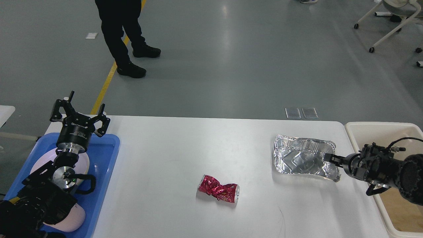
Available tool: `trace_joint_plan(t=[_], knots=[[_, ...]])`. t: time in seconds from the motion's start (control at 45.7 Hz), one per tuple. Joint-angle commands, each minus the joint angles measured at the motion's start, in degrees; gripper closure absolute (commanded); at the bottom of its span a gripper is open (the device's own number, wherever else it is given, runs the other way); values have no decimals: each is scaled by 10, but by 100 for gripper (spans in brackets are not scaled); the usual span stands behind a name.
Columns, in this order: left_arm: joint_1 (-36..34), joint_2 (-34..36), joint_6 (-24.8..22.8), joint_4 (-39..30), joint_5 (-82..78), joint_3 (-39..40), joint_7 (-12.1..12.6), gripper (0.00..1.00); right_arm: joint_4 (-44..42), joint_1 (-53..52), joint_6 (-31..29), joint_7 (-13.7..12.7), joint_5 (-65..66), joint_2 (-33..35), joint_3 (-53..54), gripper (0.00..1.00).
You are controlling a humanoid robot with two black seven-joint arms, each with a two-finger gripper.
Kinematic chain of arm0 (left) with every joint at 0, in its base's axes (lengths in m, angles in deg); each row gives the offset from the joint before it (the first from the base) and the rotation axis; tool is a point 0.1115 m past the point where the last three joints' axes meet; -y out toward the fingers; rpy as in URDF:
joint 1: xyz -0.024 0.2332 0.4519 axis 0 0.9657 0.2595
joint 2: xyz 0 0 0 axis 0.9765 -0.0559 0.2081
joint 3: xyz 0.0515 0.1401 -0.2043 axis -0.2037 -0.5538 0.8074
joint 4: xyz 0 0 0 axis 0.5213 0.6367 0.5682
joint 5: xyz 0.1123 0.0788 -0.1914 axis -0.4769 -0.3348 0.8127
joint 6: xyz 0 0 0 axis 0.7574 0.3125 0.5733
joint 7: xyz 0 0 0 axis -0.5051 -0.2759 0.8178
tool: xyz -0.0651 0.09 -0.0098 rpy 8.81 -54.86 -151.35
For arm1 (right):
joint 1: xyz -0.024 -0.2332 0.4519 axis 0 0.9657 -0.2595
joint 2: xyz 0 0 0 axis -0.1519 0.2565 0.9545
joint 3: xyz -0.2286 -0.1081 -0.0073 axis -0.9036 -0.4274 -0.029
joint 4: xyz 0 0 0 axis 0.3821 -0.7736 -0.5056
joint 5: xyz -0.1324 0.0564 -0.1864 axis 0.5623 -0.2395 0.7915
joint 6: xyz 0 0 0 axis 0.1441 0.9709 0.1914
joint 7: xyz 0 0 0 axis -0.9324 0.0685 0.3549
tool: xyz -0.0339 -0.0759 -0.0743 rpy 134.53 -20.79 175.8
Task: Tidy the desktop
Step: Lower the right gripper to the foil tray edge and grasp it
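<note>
The desktop (181, 155) is a large white tabletop. A crushed red can (218, 190) lies on it near the front middle. A crumpled foil tray (302, 158) lies to the right. My right gripper (329, 158) comes in low from the right, with its tip at the foil tray's right rim. It is small and dark, so I cannot tell whether its fingers are apart or whether they hold the rim. My left gripper (79, 114) is open and empty, raised over the far end of the blue tray (107, 155).
The blue tray at the left edge holds white dishes (71, 215). A beige bin (380, 129) with brown paper inside stands off the table's right edge. A person (122, 33) stands on the floor behind the table. A chair (393, 16) is at the far right.
</note>
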Motion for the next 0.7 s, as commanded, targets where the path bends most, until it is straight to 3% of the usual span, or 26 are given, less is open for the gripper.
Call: trace_joint_plan(t=[0.0,0.372,0.394,0.438,0.678], knots=[[0,0,0,0,0,1,0,4,2,11,24,2,0,0,12,15],[0,0,0,0,0,0,0,4,10,16,29,3,0,-3,36,77],[0,0,0,0,0,0,0,4,13,16,29,3,1,-3,36,87],[0,0,0,0,0,0,0,4,19,14,29,3,1,-3,36,98],[0,0,0,0,0,1,0,4,69,-28,27,4,2,1,62,100]])
